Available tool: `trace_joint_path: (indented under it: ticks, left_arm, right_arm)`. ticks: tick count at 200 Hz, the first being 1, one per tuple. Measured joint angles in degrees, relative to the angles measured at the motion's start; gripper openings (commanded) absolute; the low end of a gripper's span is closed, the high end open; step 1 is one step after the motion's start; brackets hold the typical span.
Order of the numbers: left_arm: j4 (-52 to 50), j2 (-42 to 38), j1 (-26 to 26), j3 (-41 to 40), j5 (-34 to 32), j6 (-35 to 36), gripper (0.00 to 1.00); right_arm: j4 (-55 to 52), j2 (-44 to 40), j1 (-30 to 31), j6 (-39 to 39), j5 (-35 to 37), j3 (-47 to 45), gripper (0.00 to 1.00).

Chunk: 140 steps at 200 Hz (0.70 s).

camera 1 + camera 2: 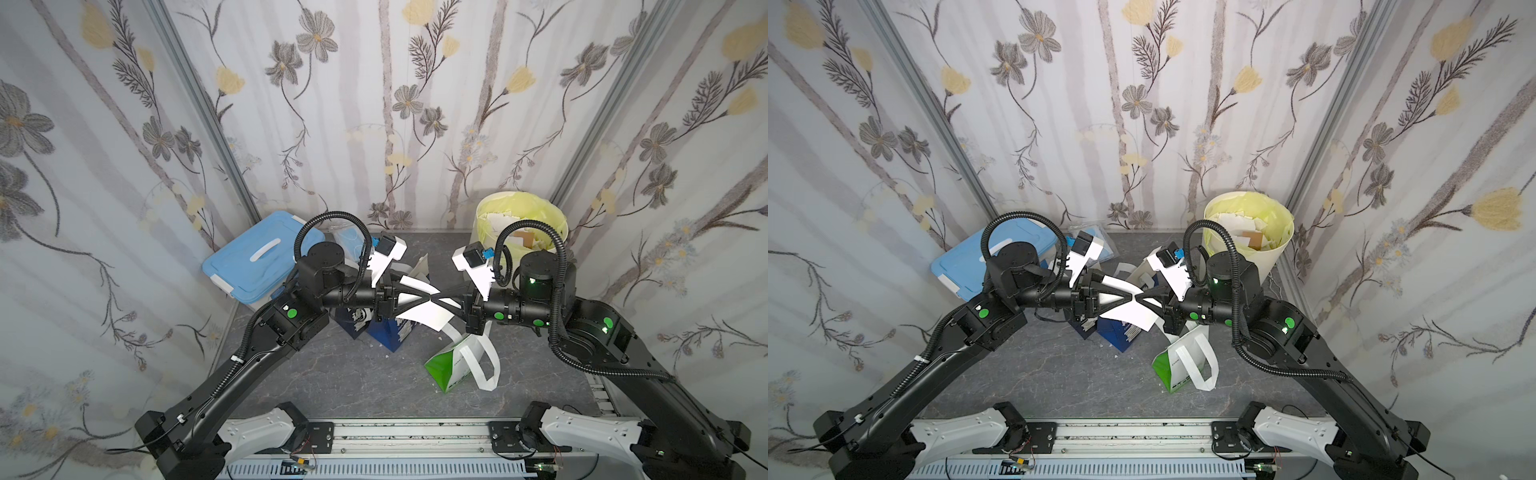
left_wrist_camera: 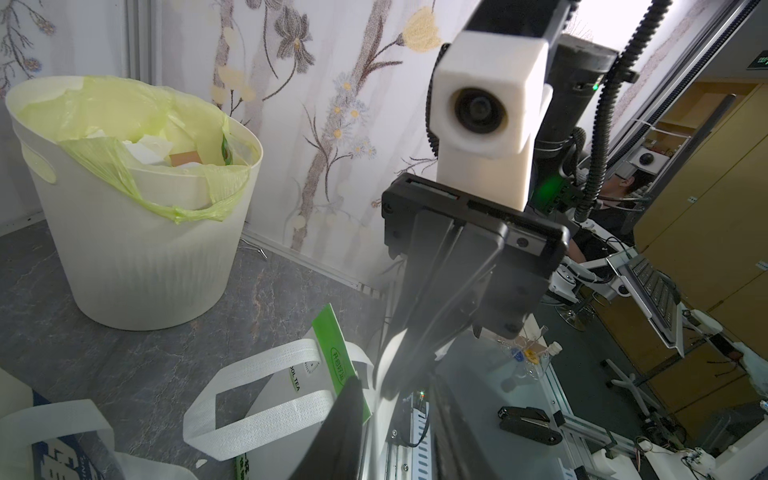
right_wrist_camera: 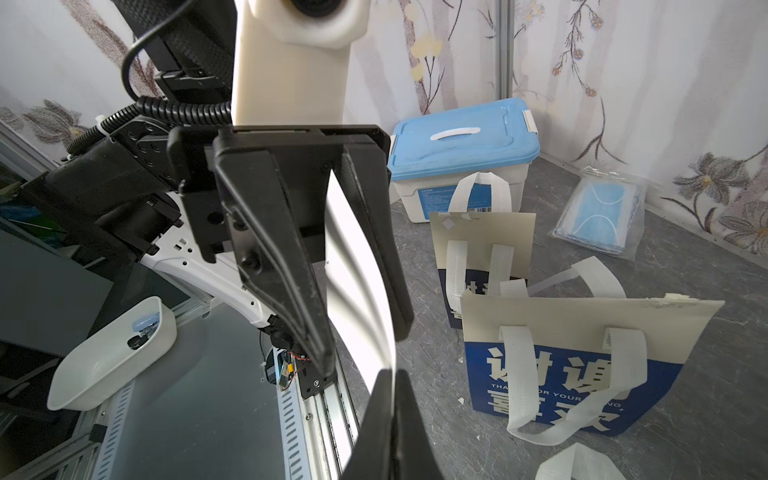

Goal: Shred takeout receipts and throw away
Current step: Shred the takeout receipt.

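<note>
The two grippers meet tip to tip in the air. The receipt hangs between them, and its loose white end droops just under their tips. The right gripper has its jaws pressed together on the paper. The left gripper has one finger on each side of the same slip. But the right wrist view shows its jaws a little apart, so it does not look like a real pinch yet. The step in hand looks like the tear. To do it well, the left gripper should squeeze hard first, right next to the right gripper's tips, because thin paper slips out of a soft hold. Then one gripper should twist or go up while its partner goes down. A straight pull would likely just slide the slip free. Each gripper should hang on to its own piece, since a dropped bit would land on the blue bags right under the tips. The bin stands well behind the right gripper's wrist, so that arm has the shorter trip to it.
</note>
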Motion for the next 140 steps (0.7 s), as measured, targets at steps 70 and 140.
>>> trace_joint_path:
  ticks: [70, 140]
  left_arm:
    - [3.78, -0.24, 0.00, -1.31, -0.96, -3.65, 0.11]
    - [3.63, 0.74, -0.63, 0.28, -5.62, -8.41, 0.00]
  right_arm:
    - [-1.31, 0.63, 0.44, -1.57, 1.05, 0.76, 0.00]
    - [-2.91, 0.76, 2.97, -4.07, 8.83, 2.91, 0.00]
